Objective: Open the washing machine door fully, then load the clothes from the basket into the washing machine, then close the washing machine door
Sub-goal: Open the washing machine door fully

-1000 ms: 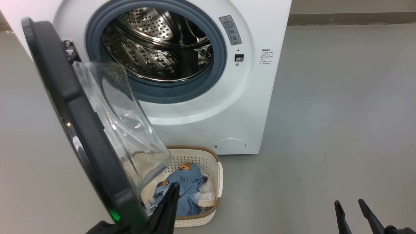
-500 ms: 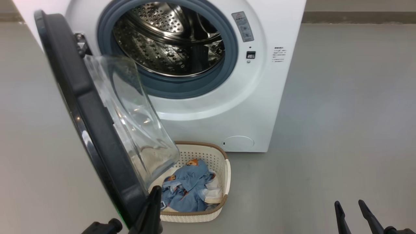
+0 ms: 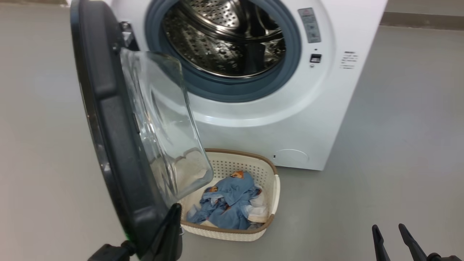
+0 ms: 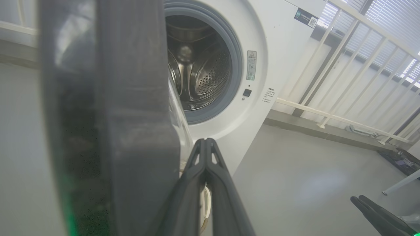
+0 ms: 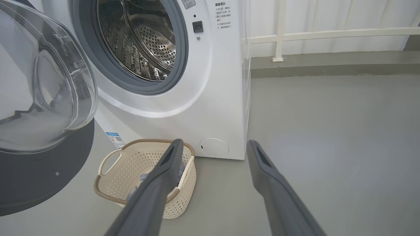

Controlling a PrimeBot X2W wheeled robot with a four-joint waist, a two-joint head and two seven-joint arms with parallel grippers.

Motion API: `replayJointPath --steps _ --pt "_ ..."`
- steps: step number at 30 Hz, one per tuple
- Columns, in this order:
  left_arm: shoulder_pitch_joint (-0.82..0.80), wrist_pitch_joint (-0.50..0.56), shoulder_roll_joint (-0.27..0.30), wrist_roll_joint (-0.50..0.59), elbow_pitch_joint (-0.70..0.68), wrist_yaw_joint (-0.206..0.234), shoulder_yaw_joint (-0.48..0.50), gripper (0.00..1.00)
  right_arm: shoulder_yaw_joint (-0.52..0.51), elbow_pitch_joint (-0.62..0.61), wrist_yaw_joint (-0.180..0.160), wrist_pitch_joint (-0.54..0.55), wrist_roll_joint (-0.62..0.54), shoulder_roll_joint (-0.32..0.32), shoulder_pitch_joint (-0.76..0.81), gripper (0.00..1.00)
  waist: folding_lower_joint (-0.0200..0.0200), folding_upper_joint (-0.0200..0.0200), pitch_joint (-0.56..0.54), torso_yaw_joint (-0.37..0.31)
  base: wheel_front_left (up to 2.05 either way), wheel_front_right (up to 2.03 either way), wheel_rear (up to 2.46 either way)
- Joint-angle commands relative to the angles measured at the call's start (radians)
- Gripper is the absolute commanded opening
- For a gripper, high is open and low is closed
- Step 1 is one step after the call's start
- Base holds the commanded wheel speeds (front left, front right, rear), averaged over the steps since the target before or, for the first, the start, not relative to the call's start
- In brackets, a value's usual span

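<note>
Before one white front-loader washing machine (image 3: 290, 119) sits one cream perforated basket (image 3: 276, 188) of light blue clothes (image 3: 228, 203). One black-rimmed glass door (image 3: 108, 108) hangs open; left gripper (image 4: 206, 141) pressed together beside it, right gripper (image 5: 214, 141) spread, empty.

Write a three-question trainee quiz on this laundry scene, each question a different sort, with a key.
1. True or false: the clothes lie in the basket.
2. Multiple choice: the left gripper is A) spread wide, B) shut, beside the washing machine door, C) clamped on a basket handle.
3. Short answer: which gripper has its fingers apart with nothing between them?
Key: 1 true; 2 B; 3 the right gripper.
</note>
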Motion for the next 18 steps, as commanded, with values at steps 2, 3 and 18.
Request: replayJointPath --steps 2,3,18 --pt "-0.049 -0.006 0.016 -0.001 -0.006 0.03 0.07 0.0 0.021 -0.018 0.002 -0.012 -0.013 -0.013 -0.013 1.0 0.0 -0.0001 0.004 0.044 0.0 0.0 0.0" --pt "-0.049 -0.005 0.018 -0.002 -0.005 0.032 0.074 0.0 0.021 -0.017 0.002 -0.012 -0.013 -0.012 -0.013 1.0 0.0 -0.0001 0.004 0.053 0.0 0.0 0.0" --pt "-0.074 -0.061 0.063 -0.056 0.128 0.097 0.267 0.0 0.033 -0.002 0.002 -0.012 -0.012 -0.009 -0.013 1.0 0.0 -0.0001 -0.008 0.153 0.0 0.0 0.0"
